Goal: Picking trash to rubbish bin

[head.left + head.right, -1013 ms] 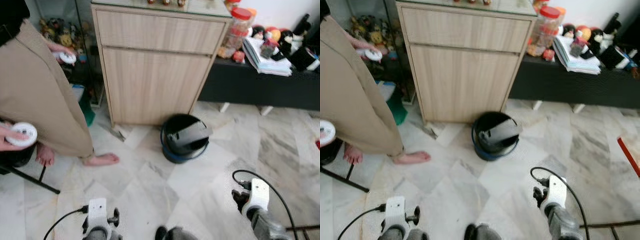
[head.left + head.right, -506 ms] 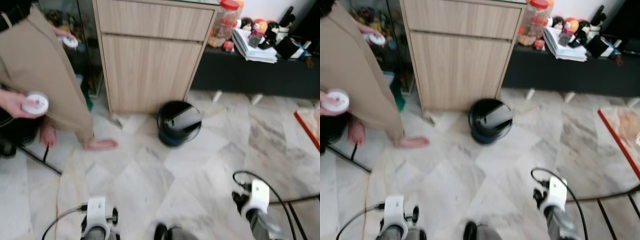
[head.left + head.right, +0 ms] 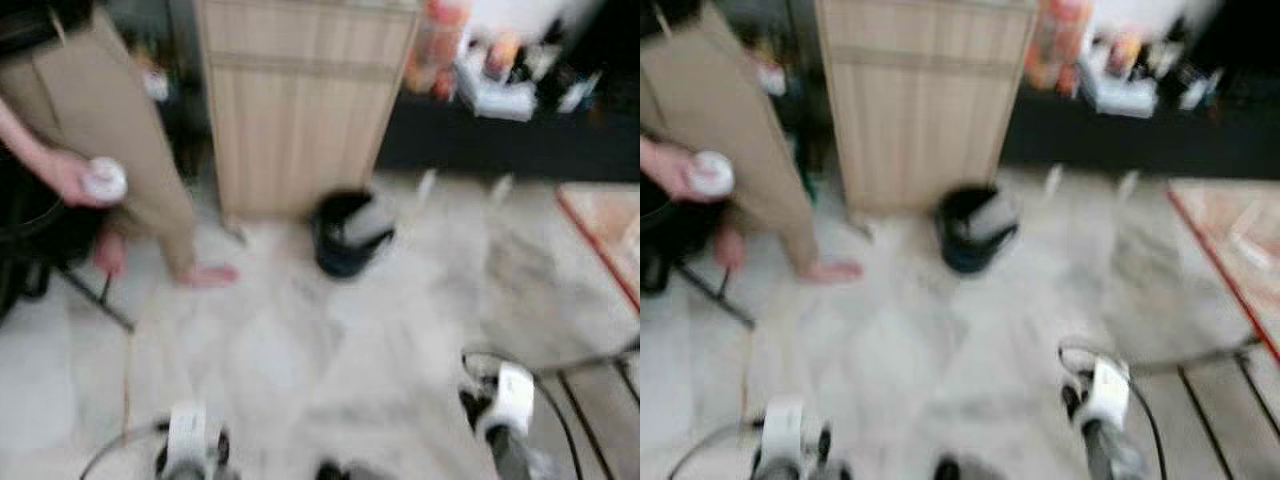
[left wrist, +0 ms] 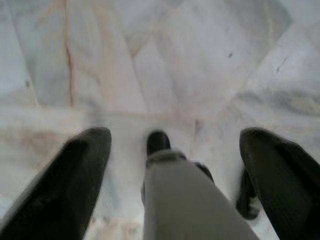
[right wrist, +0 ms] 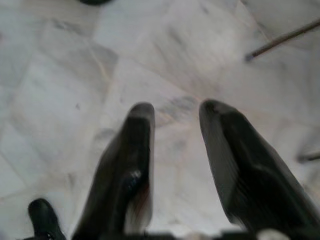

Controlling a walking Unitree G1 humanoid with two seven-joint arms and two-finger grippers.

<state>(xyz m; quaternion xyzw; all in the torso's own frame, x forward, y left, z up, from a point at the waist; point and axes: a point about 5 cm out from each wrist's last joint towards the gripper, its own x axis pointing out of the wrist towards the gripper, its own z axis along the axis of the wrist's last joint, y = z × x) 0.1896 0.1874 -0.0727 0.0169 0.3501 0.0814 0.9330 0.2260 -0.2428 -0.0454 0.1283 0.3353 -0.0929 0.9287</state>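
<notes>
The robot seems to be walking and looking for trash, though the picture is blurry. The left gripper (image 4: pixel 175 150) is spread wide and empty. The right gripper (image 5: pixel 175 125) is apart and empty too. The black rubbish bin (image 3: pixel 350 232) sits far ahead of both, by the wooden cabinet (image 3: pixel 300 100). Next it must find some trash.

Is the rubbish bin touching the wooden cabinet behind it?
Cannot tell. The left eye view is motion-blurred: the rubbish bin sits close in front of the wooden cabinet, but no plain gap or contact shows between them.
</notes>
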